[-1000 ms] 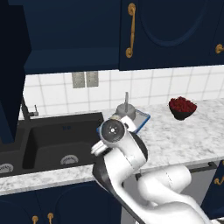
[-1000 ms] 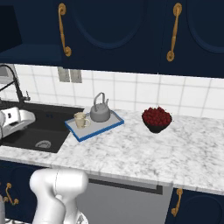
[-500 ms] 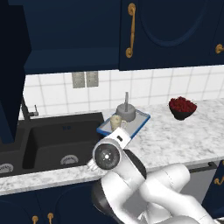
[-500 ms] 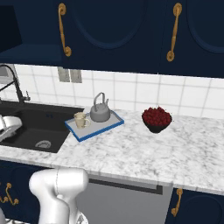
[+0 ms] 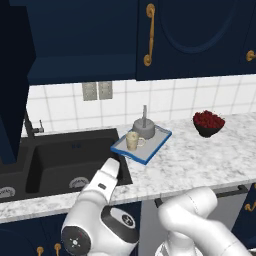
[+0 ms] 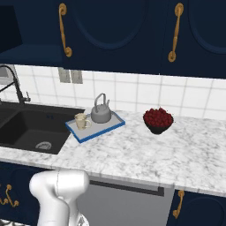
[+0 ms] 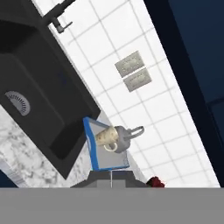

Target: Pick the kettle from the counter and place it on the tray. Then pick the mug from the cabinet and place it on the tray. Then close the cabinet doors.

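Observation:
The grey kettle (image 5: 143, 128) (image 6: 101, 114) and the beige mug (image 5: 132, 141) (image 6: 81, 120) stand side by side on the blue-rimmed tray (image 5: 155, 145) (image 6: 115, 123), on the speckled counter (image 5: 200, 160) to the right of the sink. The hand view is rolled and shows the mug (image 7: 105, 136), kettle (image 7: 126, 135) and tray (image 7: 92, 146) ahead, some way off. My gripper (image 7: 111, 178) is shut with nothing in it, in front of the counter. The navy cabinet (image 5: 80, 40) stands open, with one door (image 5: 10, 85) swung out at the far left.
A black double sink (image 5: 60, 160) (image 7: 35, 87) with a dark faucet (image 6: 15, 86) lies left of the tray. A dark bowl of red things (image 5: 208, 122) (image 6: 157, 120) sits to the right. Closed doors with gold handles (image 6: 176, 31) hang above. My white arm (image 5: 100, 200) fills the foreground.
The arm has swung down and to the left, away from the tray but still above counter height. Kettle, mug and tray have not moved.

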